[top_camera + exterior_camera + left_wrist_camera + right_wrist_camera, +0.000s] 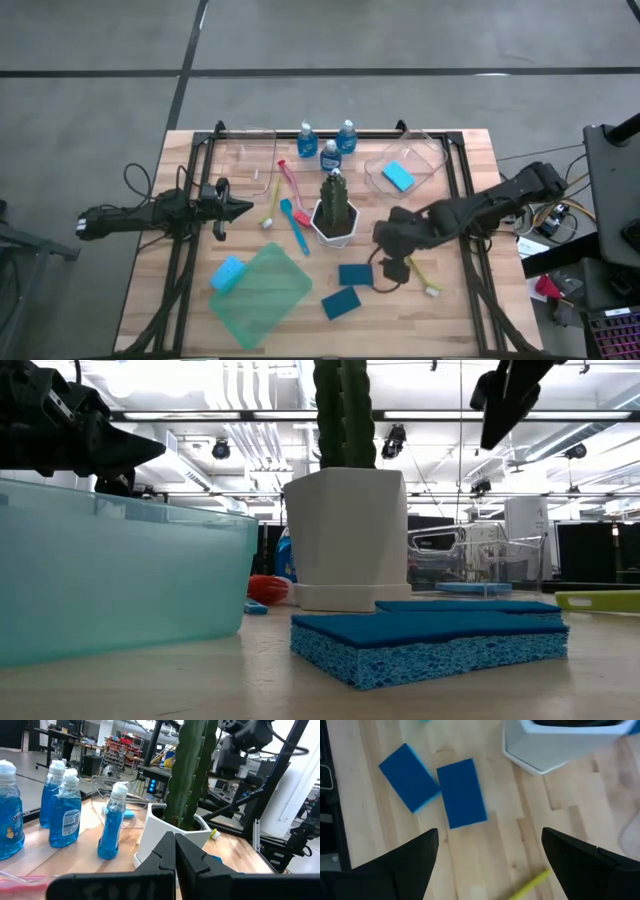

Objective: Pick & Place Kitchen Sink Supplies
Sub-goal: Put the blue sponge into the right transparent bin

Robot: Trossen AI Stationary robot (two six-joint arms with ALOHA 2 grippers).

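Observation:
Four blue bottles with white caps (330,155) stand at the far middle of the table, and bottles also show in the left wrist view (111,825). Red (293,192), yellow (270,205) and blue (296,230) brushes lie left of the cactus pot (335,212). A lime brush (424,277) lies to the right. Two teal sponges (355,274) (462,792) lie flat near the front. One light-blue sponge (228,273) lies at the left edge of the green bin (265,298). My left gripper (240,208) (175,851) is shut and empty, left of the brushes. My right gripper (388,258) (490,865) is open and empty above the table, right of the teal sponges.
Two clear containers stand at the back: one at the left (250,155), one at the right (405,165) that holds a light-blue sponge (398,176). The cactus in its white pot (348,535) stands mid-table between the arms. Black frame rails run along both table sides.

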